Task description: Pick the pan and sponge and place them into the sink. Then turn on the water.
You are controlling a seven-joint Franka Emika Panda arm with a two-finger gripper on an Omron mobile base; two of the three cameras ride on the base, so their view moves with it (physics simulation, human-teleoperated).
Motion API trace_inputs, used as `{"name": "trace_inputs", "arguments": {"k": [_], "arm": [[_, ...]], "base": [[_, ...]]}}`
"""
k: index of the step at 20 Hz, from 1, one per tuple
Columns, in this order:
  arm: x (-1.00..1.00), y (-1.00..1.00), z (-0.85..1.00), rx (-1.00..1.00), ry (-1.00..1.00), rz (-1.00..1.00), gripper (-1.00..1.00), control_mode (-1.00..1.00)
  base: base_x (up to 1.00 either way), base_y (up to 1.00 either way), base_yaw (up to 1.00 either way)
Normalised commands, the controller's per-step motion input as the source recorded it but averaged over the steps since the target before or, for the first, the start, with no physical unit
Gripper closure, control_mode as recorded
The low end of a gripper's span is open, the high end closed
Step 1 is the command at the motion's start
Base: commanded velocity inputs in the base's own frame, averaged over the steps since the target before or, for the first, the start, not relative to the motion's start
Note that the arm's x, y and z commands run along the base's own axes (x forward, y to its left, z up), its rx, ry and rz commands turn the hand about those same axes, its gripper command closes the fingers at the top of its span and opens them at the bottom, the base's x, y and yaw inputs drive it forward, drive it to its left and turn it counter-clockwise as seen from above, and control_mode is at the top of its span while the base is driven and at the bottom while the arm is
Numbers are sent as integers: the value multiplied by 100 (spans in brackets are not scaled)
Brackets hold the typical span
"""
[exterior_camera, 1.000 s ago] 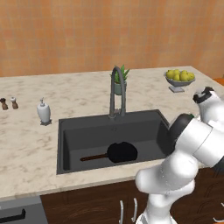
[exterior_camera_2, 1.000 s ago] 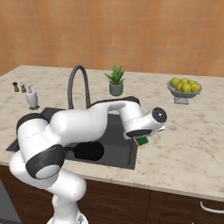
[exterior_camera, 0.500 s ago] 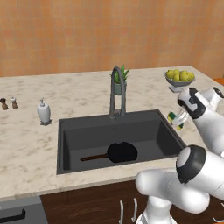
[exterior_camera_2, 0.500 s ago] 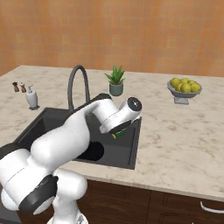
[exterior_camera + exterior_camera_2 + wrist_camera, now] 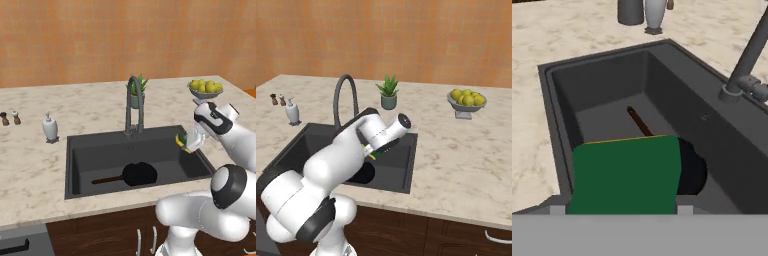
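The black pan [image 5: 140, 173] lies on the floor of the dark grey sink [image 5: 100, 150], its brown handle pointing left. My gripper [image 5: 188, 140] hangs over the sink's right end, above the basin, and is shut on the sponge [image 5: 181, 143]. From the right base the sponge [image 5: 372, 155] is a sliver of yellow and green under the hand. In the hand view the sponge's green top [image 5: 626, 175] lies between the fingers, with the pan [image 5: 693, 169] partly hidden behind it. The dark arched faucet [image 5: 134, 102] stands behind the sink; no water runs.
A white soap bottle [image 5: 49, 128] stands left of the sink, with two small shakers [image 5: 10, 118] further left. A potted plant [image 5: 140, 90] is behind the faucet. A bowl of yellow-green fruit [image 5: 205, 88] sits at the back right.
The arm has swung left from the counter right of the sink to over the basin's right end, carrying the sponge with it. The pan has not moved.
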Motion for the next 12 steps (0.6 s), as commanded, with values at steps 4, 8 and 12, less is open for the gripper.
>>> {"name": "trace_inputs", "arguments": {"k": [4,8,12], "arm": [[16,33,-46,0,0,22,100,-100],[15,47,-68,0,0,8,100,-100],[13,39,-52,0,0,4,100,-100]], "base": [[0,0,0],[0,0,0],[0,0,0]]}}
